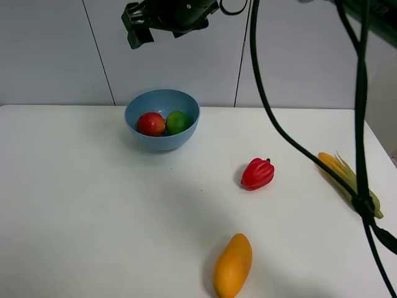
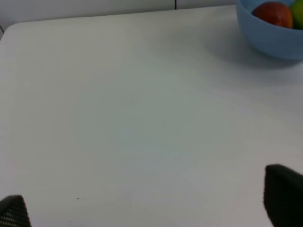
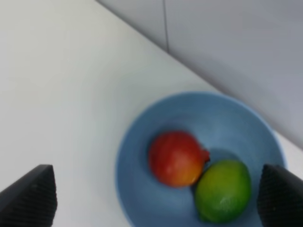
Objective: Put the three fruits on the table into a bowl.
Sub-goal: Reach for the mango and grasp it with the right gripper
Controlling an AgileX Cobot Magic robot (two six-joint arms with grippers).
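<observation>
The light-blue bowl (image 1: 162,140) stands at the back of the white table (image 1: 74,205). The red tomato-like fruit (image 1: 151,123) and the green lime (image 1: 177,122) lie in it side by side. The orange-yellow mango (image 1: 233,265) lies on the table near the front edge. My right gripper (image 1: 138,28) hangs high above the bowl, open and empty. Its wrist view looks down on the bowl (image 3: 142,156), the tomato (image 3: 176,158) and the lime (image 3: 222,190) between its open fingertips (image 3: 154,196). My left gripper (image 2: 149,203) is open and empty over bare table, with the bowl (image 2: 270,40) off to one side.
A ribbed red bell pepper (image 1: 257,174) lies right of centre. A corn cob with green husk (image 1: 347,177) lies near the right edge. Black cables (image 1: 360,155) hang down across the right side of the exterior view. A grey panelled wall stands behind the table.
</observation>
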